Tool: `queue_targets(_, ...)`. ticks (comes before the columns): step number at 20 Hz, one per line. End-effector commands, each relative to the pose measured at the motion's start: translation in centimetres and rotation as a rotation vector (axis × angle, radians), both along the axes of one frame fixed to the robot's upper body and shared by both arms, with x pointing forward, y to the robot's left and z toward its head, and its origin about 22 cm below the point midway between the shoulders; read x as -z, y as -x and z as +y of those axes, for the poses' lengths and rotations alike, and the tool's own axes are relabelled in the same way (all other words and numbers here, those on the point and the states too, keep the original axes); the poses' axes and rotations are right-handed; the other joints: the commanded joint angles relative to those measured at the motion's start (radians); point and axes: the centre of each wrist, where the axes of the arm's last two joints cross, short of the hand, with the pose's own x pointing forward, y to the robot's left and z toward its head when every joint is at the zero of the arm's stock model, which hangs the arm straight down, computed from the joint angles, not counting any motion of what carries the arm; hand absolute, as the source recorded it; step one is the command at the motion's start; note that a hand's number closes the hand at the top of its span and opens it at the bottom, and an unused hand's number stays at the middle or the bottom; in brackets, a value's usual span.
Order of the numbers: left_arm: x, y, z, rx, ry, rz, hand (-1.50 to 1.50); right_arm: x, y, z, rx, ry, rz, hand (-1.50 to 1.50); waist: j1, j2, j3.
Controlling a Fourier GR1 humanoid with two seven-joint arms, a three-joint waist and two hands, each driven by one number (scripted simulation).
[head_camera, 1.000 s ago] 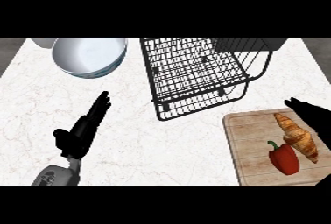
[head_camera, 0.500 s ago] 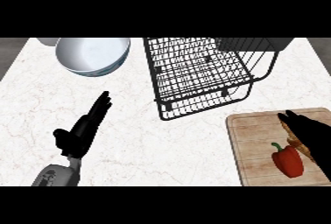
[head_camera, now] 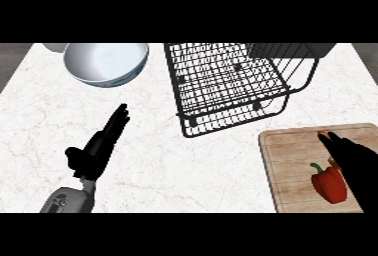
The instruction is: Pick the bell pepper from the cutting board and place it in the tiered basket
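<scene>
Lying on the board: red bell pepper (head_camera: 330, 183), green stem up, on the wooden cutting board (head_camera: 295, 165) at the counter's right near corner.
Pepper against the hand: just left of the right hand (head_camera: 354, 162), seemingly touching its edge; contact not certain.
Right hand: over the board's right part, fingers straight and together, pointed toward the far left; nothing clasped.
Hidden under the right hand: a small tan patch beside the palm, too covered to name.
Left hand (head_camera: 100, 142): over the bare white marble counter (head_camera: 192, 170) at left, fingers straight and together, pointed away, thumb out to the side; holding nothing, well apart from the pepper.
Tiered basket (head_camera: 232, 87): black wire, standing beyond the board toward the counter's far side, apart from the pepper and both hands.
White bowl (head_camera: 107, 62): far left of the counter, left of the basket.
</scene>
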Motion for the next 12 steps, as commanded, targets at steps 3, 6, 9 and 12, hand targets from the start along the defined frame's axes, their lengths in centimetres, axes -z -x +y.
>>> queue_targets(3, -0.1, -0.1, -0.6, -0.006, -0.003, 0.016, 0.0, 2.8, -0.9, -0.4, 0.09, 0.022, 0.046, -1.5, -0.001, 0.0, 0.001)
queue_targets(6, -0.9, -0.6, 0.4, -0.006, -0.017, -0.003, 0.0, 4.4, -1.1, 1.3, 0.086, 0.042, 0.025, -1.5, 0.003, 0.0, 0.001)
queue_targets(9, -0.5, -0.6, -0.2, 0.011, 0.007, 0.005, 0.0, 4.5, -0.4, -0.7, 0.128, 0.047, 0.033, -1.5, -0.006, -0.001, 0.001)
queue_targets(12, -0.4, 1.5, -0.5, 0.006, 0.003, 0.009, 0.0, 5.8, -1.3, -2.5, 0.157, 0.036, 0.06, -1.5, 0.0, -0.002, 0.001)
